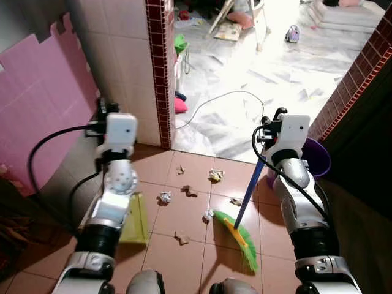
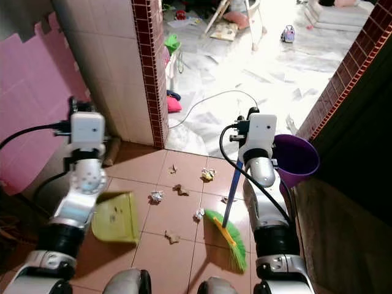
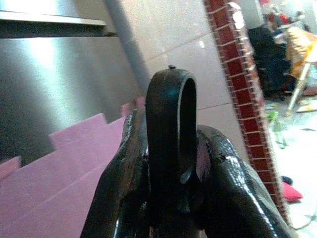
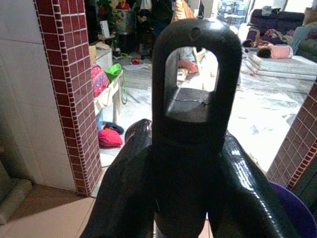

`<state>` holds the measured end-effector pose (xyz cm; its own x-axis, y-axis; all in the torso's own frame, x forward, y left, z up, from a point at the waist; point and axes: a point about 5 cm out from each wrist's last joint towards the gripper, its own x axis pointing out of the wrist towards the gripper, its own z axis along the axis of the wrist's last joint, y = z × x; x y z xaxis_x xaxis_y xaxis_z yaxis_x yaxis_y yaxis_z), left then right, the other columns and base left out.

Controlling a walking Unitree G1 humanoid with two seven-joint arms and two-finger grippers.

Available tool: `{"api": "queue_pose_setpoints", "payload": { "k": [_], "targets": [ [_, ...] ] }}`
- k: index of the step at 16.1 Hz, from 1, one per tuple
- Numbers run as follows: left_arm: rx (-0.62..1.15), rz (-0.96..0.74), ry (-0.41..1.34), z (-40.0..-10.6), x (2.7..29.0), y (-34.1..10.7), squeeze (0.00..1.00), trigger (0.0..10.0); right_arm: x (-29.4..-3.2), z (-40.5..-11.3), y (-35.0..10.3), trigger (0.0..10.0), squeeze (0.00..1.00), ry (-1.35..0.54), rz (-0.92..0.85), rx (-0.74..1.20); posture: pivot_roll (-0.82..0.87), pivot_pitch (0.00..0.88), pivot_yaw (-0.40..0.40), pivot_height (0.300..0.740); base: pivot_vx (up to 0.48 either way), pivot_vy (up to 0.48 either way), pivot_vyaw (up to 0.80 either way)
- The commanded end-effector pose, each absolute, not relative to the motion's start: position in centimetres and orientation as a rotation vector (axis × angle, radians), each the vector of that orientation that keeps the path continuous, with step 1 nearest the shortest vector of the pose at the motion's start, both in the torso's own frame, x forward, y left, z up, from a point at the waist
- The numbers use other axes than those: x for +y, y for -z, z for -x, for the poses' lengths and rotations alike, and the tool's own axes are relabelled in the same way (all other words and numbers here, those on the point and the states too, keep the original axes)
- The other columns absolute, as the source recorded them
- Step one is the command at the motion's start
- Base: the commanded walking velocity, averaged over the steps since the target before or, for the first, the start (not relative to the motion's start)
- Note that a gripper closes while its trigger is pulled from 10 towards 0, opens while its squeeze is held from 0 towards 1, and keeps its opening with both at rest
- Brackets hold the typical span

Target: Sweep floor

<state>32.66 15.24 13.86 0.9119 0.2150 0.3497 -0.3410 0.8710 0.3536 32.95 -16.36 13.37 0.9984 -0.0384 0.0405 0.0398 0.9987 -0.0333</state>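
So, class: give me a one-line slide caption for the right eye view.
Right hand holds a broom, left hand a dustpan, paper scraps on tiles.

Terracotta floor tiles (image 1: 184,239) meet bright white marble (image 1: 288,79) — pink wall (image 1: 37,92) left, red-brick-trimmed pillar (image 1: 158,67).

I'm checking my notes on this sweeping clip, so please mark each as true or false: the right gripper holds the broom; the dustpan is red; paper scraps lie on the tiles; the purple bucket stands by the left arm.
1. The right gripper holds the broom. True: its fingers are closed on the black handle end.
2. The dustpan is red. False: it is yellow-green, held low by the left gripper.
3. Crumpled paper scraps lie on the brown floor tiles. True.
4. The purple bucket stands by the left arm. False: it is beside the right arm, near the brick wall.
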Motion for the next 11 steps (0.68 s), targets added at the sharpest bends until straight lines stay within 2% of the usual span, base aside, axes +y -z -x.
{"api": "queue_pose_setpoints", "payload": {
  "k": [1,4,6,10,11],
  "targets": [
    [-0.359,-0.453,-0.260,-33.0,14.3,-14.4,0.00,10.0,-16.1,-33.0,-14.0,10.0,0.00,0.027,0.042,-0.061,-0.06,0.039,-0.017,0.740,0.000,0.000,0.00],
    [-0.347,-0.467,-0.232,-33.0,13.8,-13.9,0.00,10.0,-16.2,-33.0,-14.1,10.0,0.00,0.038,0.053,-0.066,-0.07,0.037,-0.013,0.740,0.000,0.000,0.00],
    [-0.314,-0.375,-0.228,-33.1,12.6,-12.4,0.00,10.0,-17.6,-33.3,-14.4,10.0,0.00,0.157,0.118,-0.076,-0.08,0.037,-0.010,0.740,0.000,0.000,0.00],
    [-0.243,-0.298,-0.255,-33.9,11.3,-11.5,0.00,10.0,-17.9,-33.8,-14.9,10.0,0.00,0.209,0.091,-0.087,-0.09,0.037,-0.011,0.740,0.000,0.000,0.00],
    [-0.232,-0.270,-0.258,-34.0,10.9,-11.3,0.00,10.0,-17.5,-34.0,-15.0,10.0,0.00,0.203,0.027,-0.083,-0.10,0.035,-0.008,0.740,0.000,0.000,0.00]
  ]
}}
